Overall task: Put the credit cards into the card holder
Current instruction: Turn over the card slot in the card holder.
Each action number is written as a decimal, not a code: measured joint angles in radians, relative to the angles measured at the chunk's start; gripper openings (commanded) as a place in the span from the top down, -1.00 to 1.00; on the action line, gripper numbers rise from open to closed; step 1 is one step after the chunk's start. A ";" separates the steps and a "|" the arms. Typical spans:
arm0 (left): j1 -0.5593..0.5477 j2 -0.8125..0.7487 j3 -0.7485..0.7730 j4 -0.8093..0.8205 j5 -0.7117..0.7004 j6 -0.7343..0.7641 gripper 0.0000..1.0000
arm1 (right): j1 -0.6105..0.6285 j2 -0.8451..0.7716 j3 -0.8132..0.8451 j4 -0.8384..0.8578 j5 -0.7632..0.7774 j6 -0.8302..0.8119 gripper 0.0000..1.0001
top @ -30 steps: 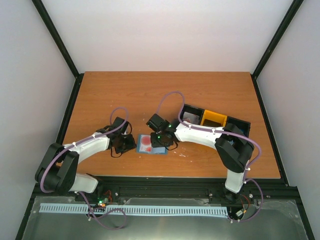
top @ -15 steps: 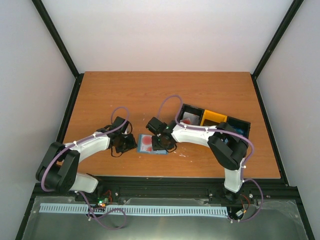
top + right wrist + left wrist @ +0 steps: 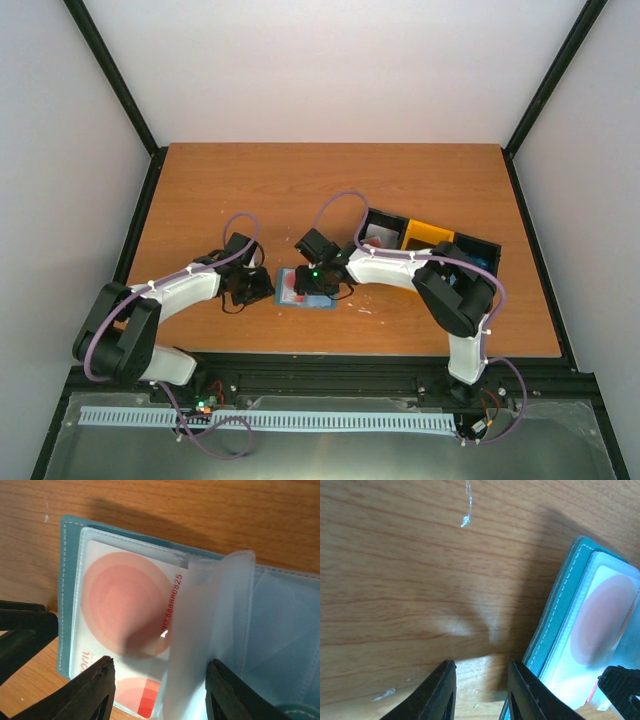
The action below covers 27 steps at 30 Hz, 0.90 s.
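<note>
Top external view puts the card holder (image 3: 305,303) low and centre in the frame, lying open on the wooden table (image 3: 300,190); the left gripper (image 3: 262,288) is at its left edge and the right gripper (image 3: 312,284) is over it; the black-and-yellow tray (image 3: 388,215) sits to the right, apart from the holder.

On the left wrist camera I see the fingers (image 3: 442,692) apart at the bottom of the frame, with only bare wood in the gap; the right-hand finger is just beside the holder's teal stitched edge, and I cannot tell whether it touches; nothing is gripped.

On the right wrist camera the fingers (image 3: 95,692) stand wide apart at the bottom of the frame, over the open holder; a credit card (image 3: 125,600) with a red circle on white lies inside the clear pocket in the left half of the frame; a clear pocket leaf (image 3: 210,610) stands curled up from the middle, its lower part between the two fingers and not pinched; the left gripper's dark fingers show at the left edge of that view, beside the holder's border.
</note>
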 measured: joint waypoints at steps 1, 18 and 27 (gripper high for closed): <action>0.000 0.000 0.000 0.000 0.000 0.000 0.38 | -0.003 0.000 -0.006 0.019 -0.010 -0.003 0.00; 0.000 0.002 0.000 0.008 0.014 0.003 0.39 | -0.033 -0.130 -0.161 0.328 -0.176 -0.068 -0.07; 0.000 0.002 0.000 0.009 0.014 0.004 0.39 | -0.039 -0.295 -0.200 0.226 0.000 -0.053 -0.06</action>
